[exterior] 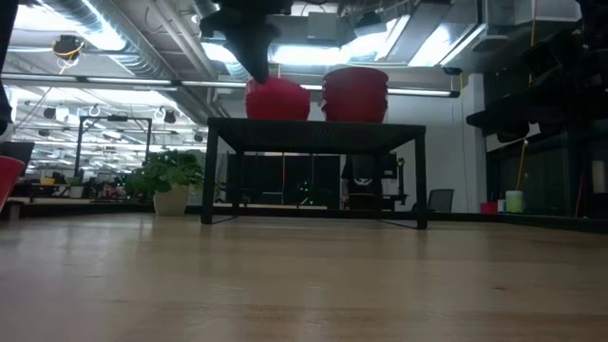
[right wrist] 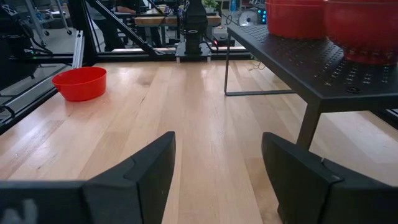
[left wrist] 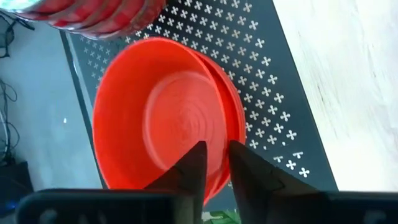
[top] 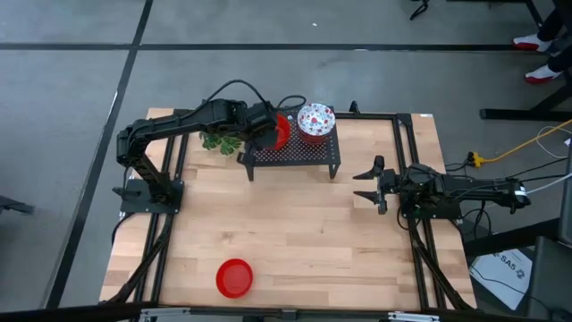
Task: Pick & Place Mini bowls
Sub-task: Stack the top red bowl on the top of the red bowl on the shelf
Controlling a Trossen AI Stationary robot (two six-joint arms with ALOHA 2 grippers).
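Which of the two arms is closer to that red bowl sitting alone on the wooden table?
The left. The right gripper hangs open at the table's right side; the left arm is nearer to the lone red bowl, its gripper up at the black rack.

Red bowl (top: 235, 277); red-speckled white bowl stack (top: 315, 122).
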